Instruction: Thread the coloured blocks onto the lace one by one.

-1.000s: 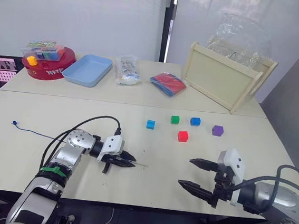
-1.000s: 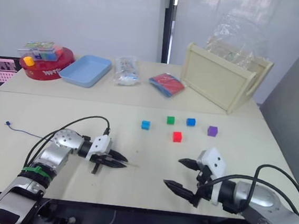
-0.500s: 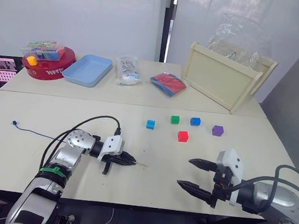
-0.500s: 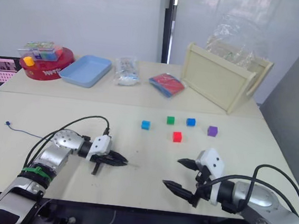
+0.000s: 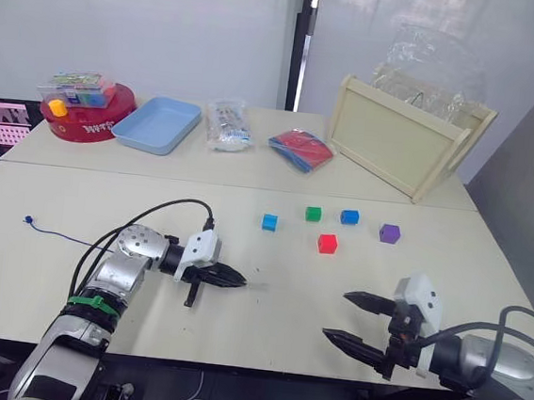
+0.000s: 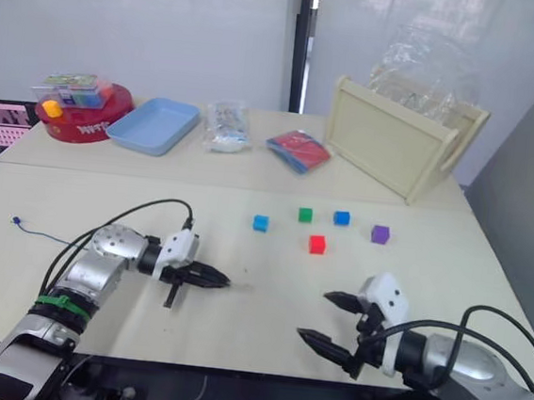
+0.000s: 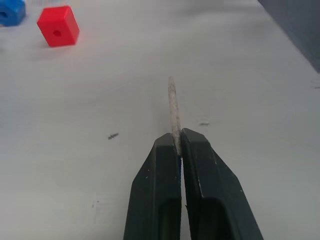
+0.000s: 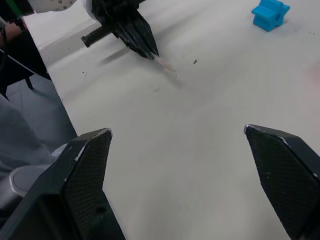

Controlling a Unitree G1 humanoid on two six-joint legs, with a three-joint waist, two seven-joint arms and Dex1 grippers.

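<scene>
Right gripper lower over pale table.

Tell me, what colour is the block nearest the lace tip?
Red, clearest in the left wrist view.

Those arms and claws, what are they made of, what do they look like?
Both arms are silver-grey metal with rounded joints and loose black cables looping alongside. The left arm wears a green band. Each wrist carries a white block. The left gripper and right gripper each have two black, pointed fingers with a fine cross-hatched inner face.
</scene>
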